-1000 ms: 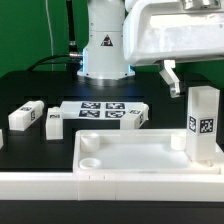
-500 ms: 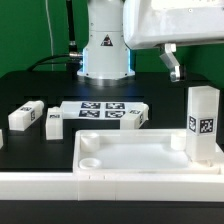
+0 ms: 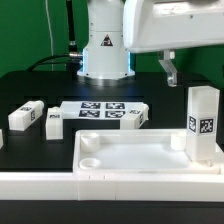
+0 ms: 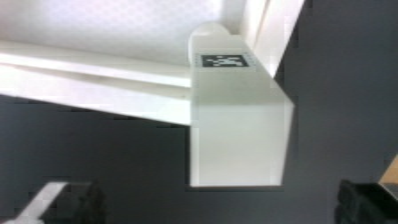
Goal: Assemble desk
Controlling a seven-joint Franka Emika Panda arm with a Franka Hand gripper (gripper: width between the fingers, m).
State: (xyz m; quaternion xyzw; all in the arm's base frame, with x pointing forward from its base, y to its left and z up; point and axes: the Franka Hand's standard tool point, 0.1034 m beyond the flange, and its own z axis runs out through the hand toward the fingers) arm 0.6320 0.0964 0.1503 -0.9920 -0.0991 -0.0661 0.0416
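Note:
The desk top, a white slab with a raised rim, lies near the front of the table. One white leg stands upright at the slab's corner on the exterior view's right, with a tag on its side. My gripper hangs open above and behind that leg, apart from it. In the wrist view the same leg shows from above, with the dark fingertips wide apart on either side and nothing between them. Three loose legs lie on the black table.
The marker board lies flat behind the slab, in front of the arm's base. A long white rail runs along the front edge. Another small white block shows at the exterior view's left edge.
The open gripper has risen away from the upright leg and drifted slightly toward the exterior view's left. The leg and the other parts have stayed put.

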